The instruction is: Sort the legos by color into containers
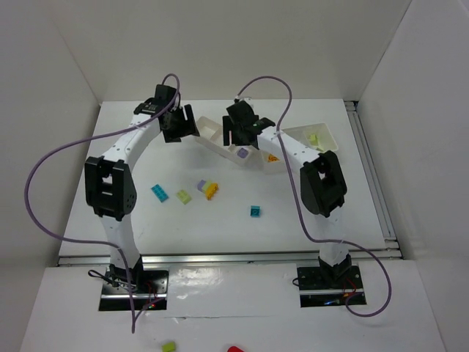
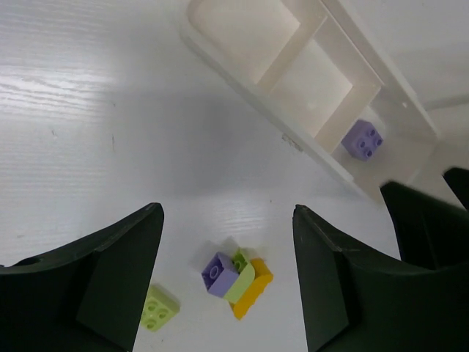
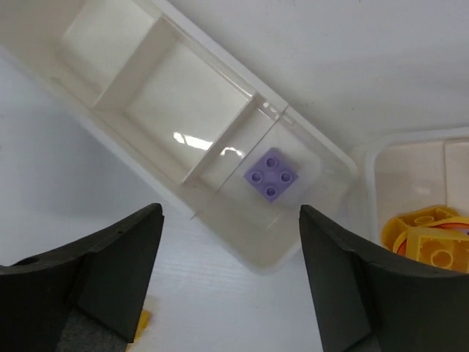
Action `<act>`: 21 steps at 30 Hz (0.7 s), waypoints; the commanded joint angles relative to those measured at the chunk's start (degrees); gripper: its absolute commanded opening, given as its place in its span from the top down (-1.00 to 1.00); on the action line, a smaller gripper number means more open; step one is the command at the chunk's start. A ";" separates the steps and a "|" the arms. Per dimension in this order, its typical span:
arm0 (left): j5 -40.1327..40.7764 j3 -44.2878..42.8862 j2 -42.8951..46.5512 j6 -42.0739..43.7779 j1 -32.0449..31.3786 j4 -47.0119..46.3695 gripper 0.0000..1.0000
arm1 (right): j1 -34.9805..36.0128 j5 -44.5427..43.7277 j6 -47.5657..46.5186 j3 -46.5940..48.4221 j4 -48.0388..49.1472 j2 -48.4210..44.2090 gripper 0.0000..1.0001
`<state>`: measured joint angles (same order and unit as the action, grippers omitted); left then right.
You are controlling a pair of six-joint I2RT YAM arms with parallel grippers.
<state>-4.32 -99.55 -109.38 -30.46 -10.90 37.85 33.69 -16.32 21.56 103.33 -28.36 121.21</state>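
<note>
My left gripper [image 1: 178, 130] [image 2: 226, 218] is open and empty, high above the table behind a stuck-together cluster of purple [image 2: 218, 272], lime [image 2: 241, 281] and orange [image 2: 254, 291] legos [image 1: 208, 189]. A loose lime lego [image 2: 160, 308] [image 1: 183, 196] lies left of the cluster. Two cyan legos [image 1: 160, 192] [image 1: 256, 211] lie on the table. My right gripper [image 1: 236, 134] [image 3: 229, 213] is open and empty above the near end of a diagonal white tray [image 1: 212, 136] [image 3: 242, 253] [image 2: 293, 139]. A purple lego [image 3: 271, 174] [image 1: 242, 153] [image 2: 363, 139] lies in that tray's end compartment. The other two compartments are empty.
A second white tray [image 1: 327, 132] [image 3: 366, 158] at the back right holds yellow-orange legos [image 3: 429, 246] [image 1: 272, 157] and a lime one [image 1: 314, 138]. A lime brick [image 1: 168, 346] and a red thing [image 1: 234, 350] lie off the table, near the arm bases.
</note>
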 commanded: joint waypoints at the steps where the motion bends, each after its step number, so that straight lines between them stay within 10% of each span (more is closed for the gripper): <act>1: 1.32 -5.38 -5.64 -2.85 -0.09 -0.93 -0.62 | 1.29 0.33 -0.82 -1.81 1.21 -7.12 -0.68; 16: 12.93 -38.24 -32.36 -2.60 -0.71 0.99 -0.62 | 0.58 -3.99 -1.52 -7.09 -3.72 -16.88 -0.83; 21: 13.27 -34.06 -32.13 -1.45 -0.71 1.00 -0.57 | 0.58 -3.37 -0.91 -7.09 -4.25 -16.88 -0.83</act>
<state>7.27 -134.82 -141.56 -33.98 -11.40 37.71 34.50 -18.92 20.16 96.42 -30.30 106.52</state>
